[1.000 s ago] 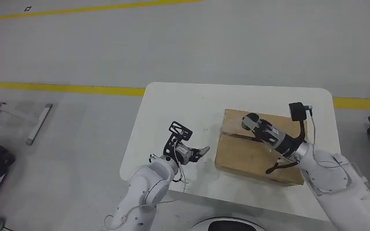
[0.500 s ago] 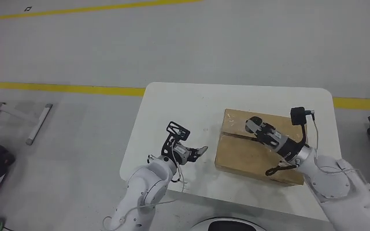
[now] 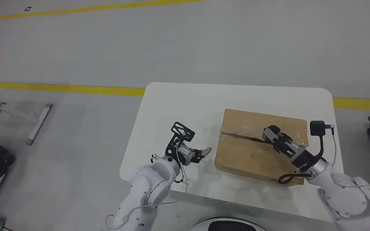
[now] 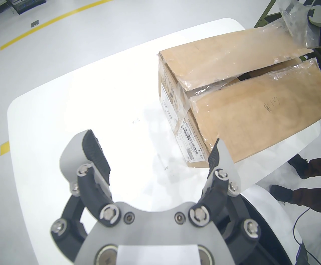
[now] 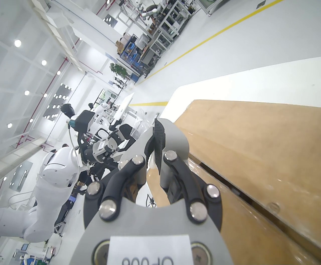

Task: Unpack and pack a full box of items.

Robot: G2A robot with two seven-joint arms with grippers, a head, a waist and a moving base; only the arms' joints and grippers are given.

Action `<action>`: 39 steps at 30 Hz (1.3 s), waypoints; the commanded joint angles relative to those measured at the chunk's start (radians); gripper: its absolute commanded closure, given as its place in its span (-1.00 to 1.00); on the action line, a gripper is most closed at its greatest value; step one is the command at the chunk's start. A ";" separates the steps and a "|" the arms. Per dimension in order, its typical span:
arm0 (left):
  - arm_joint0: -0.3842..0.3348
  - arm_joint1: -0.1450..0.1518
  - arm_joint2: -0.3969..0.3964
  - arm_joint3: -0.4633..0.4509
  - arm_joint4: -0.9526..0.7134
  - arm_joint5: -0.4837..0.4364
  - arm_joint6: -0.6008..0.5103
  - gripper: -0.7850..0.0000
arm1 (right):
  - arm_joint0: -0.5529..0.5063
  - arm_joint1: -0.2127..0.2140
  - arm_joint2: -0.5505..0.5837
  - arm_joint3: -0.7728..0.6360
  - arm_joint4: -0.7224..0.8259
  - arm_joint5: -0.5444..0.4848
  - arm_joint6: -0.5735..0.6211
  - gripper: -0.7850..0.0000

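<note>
A brown cardboard box (image 3: 254,156) lies on the right half of the white table (image 3: 185,110). Its top flaps are parted along a dark seam (image 4: 263,71), and torn clear tape clings to the flap edges. My right gripper (image 3: 270,134) sits over the box top near the seam, shut on a strip of clear tape (image 4: 292,15). The wrist view shows the shut fingers (image 5: 160,135) with the film (image 5: 145,120) beyond them. Just left of the box's near corner, my left gripper (image 4: 153,140) hovers open above the bare table, holding nothing.
The box (image 4: 250,113) carries printed labels on its short side (image 4: 185,130). The table's rounded front edge (image 4: 263,175) runs close under the box's near corner. Bare tabletop (image 4: 75,100) stretches left and behind the box.
My right gripper has drawn back along the seam from the box's left end toward its right side, staying shut. The left gripper has shifted slightly toward the box.
</note>
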 commanded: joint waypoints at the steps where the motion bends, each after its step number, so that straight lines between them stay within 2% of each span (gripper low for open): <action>1: 0.001 0.000 0.000 -0.001 0.000 0.001 0.000 -1.00 | -0.007 -0.001 0.002 -0.004 0.007 0.006 -0.003 1.00; 14: 0.003 0.002 0.010 -0.006 0.006 0.000 -0.004 -1.00 | -0.023 -0.005 -0.001 0.014 -0.070 0.052 -0.046 1.00; 21: 0.000 0.003 0.010 -0.005 0.006 0.004 -0.006 -1.00 | -0.022 -0.004 -0.003 0.007 -0.124 0.082 -0.027 1.00; 34: -0.007 0.004 0.020 -0.001 0.004 0.004 -0.003 -1.00 | -0.054 -0.005 0.027 -0.078 -0.046 0.069 -0.012 1.00; 39: -0.008 0.004 0.022 0.001 0.004 0.005 -0.002 -1.00 | -0.065 -0.005 0.033 -0.069 -0.059 0.088 0.008 1.00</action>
